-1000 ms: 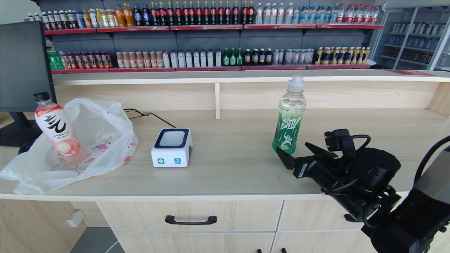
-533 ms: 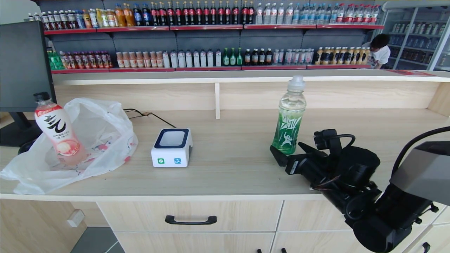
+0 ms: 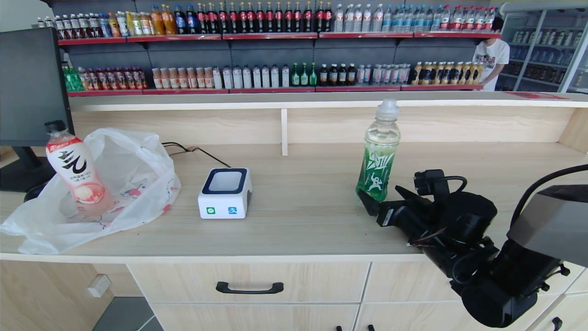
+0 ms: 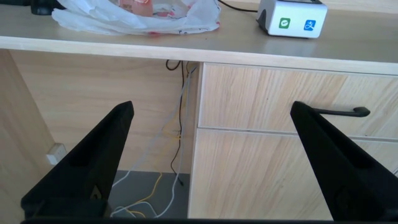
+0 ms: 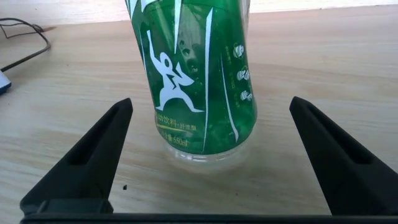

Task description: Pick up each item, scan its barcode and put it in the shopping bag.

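Observation:
A green-labelled bottle stands upright on the counter, right of centre. My right gripper is open and low at its base, on the near side. In the right wrist view the bottle stands just ahead of that gripper, centred in the gap and touching neither finger. A pink-labelled bottle stands inside the white plastic shopping bag at the counter's left. The white barcode scanner sits between bag and green bottle. My left gripper is open and empty below counter level, facing the drawer fronts.
A dark monitor stands at the far left behind the bag. A cable runs from the scanner to the back. A raised wooden ledge bounds the counter's far side. Bare counter lies between scanner and green bottle.
My right arm has swung in from the right. Its gripper shifted slightly left, then back, staying open at the green bottle's base. Bottles, bag and scanner have not moved.

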You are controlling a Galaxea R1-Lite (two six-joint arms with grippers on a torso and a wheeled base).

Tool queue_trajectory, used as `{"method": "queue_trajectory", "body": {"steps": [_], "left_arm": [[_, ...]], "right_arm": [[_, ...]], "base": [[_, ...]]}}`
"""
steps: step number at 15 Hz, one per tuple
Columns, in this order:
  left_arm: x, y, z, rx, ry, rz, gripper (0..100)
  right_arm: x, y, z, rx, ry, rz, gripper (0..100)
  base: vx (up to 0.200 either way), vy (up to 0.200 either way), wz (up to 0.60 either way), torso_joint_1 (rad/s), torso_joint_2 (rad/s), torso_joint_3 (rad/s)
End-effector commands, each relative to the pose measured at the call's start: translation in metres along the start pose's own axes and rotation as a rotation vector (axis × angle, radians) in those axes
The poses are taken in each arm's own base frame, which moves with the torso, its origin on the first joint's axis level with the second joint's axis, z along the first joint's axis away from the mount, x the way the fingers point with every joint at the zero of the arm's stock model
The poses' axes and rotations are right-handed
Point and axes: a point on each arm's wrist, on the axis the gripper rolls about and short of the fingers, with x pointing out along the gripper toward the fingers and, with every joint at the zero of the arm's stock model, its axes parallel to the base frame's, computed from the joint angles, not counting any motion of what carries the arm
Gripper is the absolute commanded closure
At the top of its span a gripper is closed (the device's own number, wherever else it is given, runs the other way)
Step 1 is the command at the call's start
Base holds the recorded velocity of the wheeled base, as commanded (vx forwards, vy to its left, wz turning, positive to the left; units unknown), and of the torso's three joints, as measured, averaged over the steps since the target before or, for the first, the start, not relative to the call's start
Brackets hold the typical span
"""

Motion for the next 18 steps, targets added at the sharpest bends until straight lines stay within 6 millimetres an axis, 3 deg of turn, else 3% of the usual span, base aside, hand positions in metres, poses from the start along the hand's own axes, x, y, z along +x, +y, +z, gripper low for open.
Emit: {"method": "queue_trajectory", "body": {"steps": [1,7,18], "left_arm": [[0.000,0.000,0.000,0.000,-0.001,0.000,0],[0.000,0.000,0.000,0.000,-0.001,0.000,0],[0.000,0.000,0.000,0.000,-0.001,0.000,0]], "right_arm": [[0.000,-0.002,0.000,0.000,0.003,-0.022,0],[-0.008,-0.009,0.003,-0.002,0.011,-0.046,0],[-0.013,-0.047,0.012,0.010,-0.010,-0.162,0]], "base": [[0.000,0.000,0.00,0.000,0.00,0.000],[0.000,0.000,0.00,0.000,0.00,0.000],[0.000,0.000,0.00,0.000,0.00,0.000]]}}
